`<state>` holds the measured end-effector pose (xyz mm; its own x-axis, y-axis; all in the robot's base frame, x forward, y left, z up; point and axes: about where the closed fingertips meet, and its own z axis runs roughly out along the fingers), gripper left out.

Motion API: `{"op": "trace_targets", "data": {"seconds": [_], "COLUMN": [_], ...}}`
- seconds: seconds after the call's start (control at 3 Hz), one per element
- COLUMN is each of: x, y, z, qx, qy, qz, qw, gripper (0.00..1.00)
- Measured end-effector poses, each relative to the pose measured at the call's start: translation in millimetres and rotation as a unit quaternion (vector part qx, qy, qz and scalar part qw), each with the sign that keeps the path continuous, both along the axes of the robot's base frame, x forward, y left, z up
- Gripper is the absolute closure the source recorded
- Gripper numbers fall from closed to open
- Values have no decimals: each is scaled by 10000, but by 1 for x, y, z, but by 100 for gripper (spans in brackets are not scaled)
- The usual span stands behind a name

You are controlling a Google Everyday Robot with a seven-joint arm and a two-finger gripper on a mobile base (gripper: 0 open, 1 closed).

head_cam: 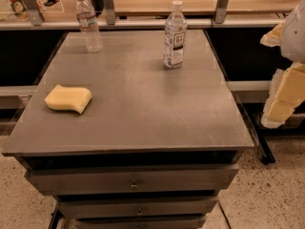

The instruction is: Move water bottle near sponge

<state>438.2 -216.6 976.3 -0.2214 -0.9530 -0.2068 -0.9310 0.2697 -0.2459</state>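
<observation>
The water bottle [88, 24], slim, clear and ribbed with a white cap and a narrow pale label band, stands upright at the far left corner of the grey table [143, 109]. The sponge [68, 98], a pale yellow foam block with wavy sides, lies near the table's left edge, well in front of the water bottle. My gripper [282, 80], white and pale yellow, hangs at the right edge of the view, beyond the table's right side and far from both things. It holds nothing that I can see.
A second clear bottle [175, 35] with a large white label and a dark square mark stands upright at the far middle of the table. Drawers [133, 182] sit below the tabletop. A wooden shelf with metal posts [157, 4] runs behind the table.
</observation>
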Motion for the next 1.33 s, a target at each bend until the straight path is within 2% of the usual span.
{"op": "trace_targets", "data": {"seconds": [0.67, 1.0, 1.33], "x": [1, 3, 4], "y": [5, 16, 26], "z": [4, 7, 9], "qx": [13, 302, 908], "qy": [-89, -172, -218], "qz": [17, -19, -161], "qw": [10000, 9994, 9955], "gripper": [0, 0, 0]}}
